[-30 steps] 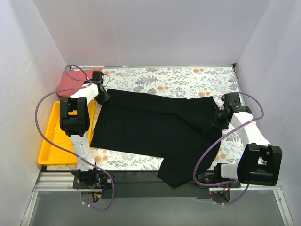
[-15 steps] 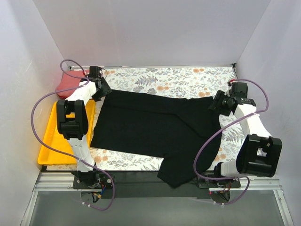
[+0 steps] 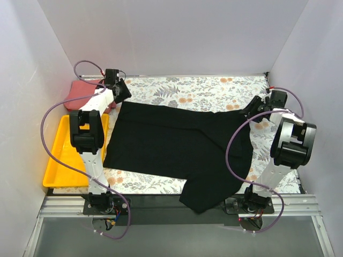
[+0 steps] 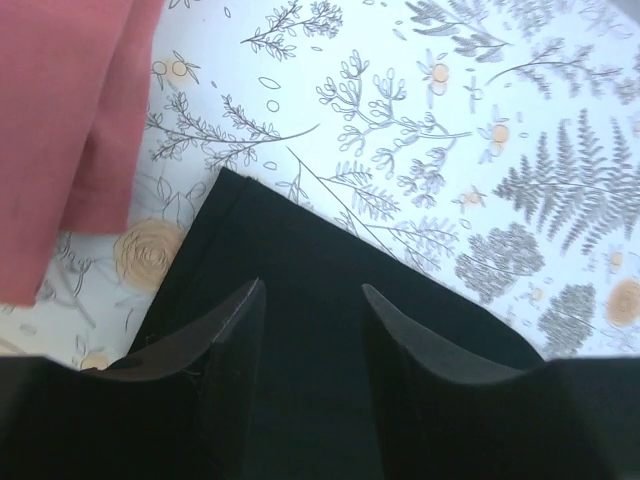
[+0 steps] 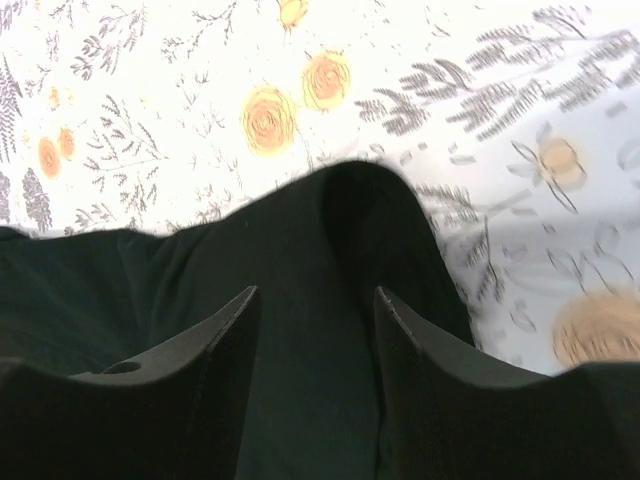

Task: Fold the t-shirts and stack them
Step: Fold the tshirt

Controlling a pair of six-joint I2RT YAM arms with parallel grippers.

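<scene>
Hovering over black t-shirt (image 3: 177,142) with left gripper (image 4: 312,292) and right gripper (image 5: 316,295) both parted, holding nothing; likely handling soft, limp, light, pinching best at far corners.

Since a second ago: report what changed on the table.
The left gripper and right gripper opened, let go of the large black cloth t-shirt and drew back toward the far wall. It, the coral-red cloth shirt and yellow plastic tray stayed put.
</scene>
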